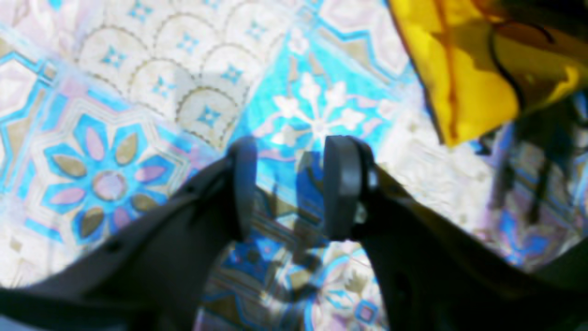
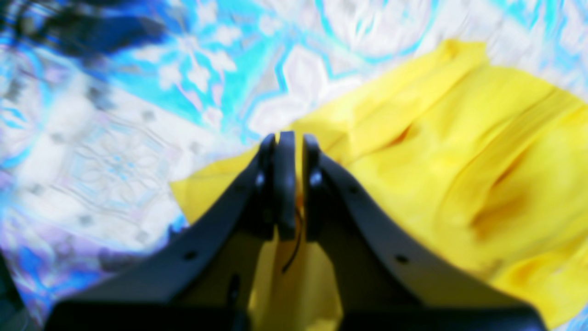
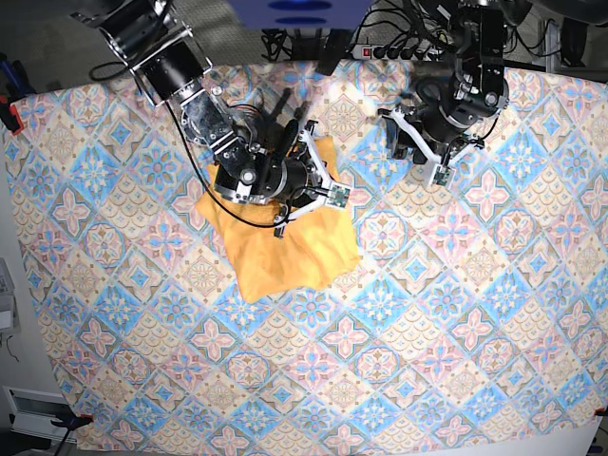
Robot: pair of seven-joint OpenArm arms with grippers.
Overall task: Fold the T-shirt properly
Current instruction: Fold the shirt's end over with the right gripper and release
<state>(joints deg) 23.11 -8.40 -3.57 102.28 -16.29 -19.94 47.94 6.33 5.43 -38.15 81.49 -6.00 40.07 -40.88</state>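
Base view: at the left the T-shirt [image 3: 285, 249] is seen crumpled on the tile-patterned cloth [image 3: 456, 313] that covers the desk, and the right gripper [image 3: 302, 180] is set over its upper edge. In the right wrist view its jaws are clenched on a fold of the yellow fabric [image 2: 413, 151]. Further right, the left gripper [image 3: 418, 142] is held above bare cloth, well apart from the shirt; its jaws are seen released, with a gap between them and nothing grasped [image 1: 289, 184].
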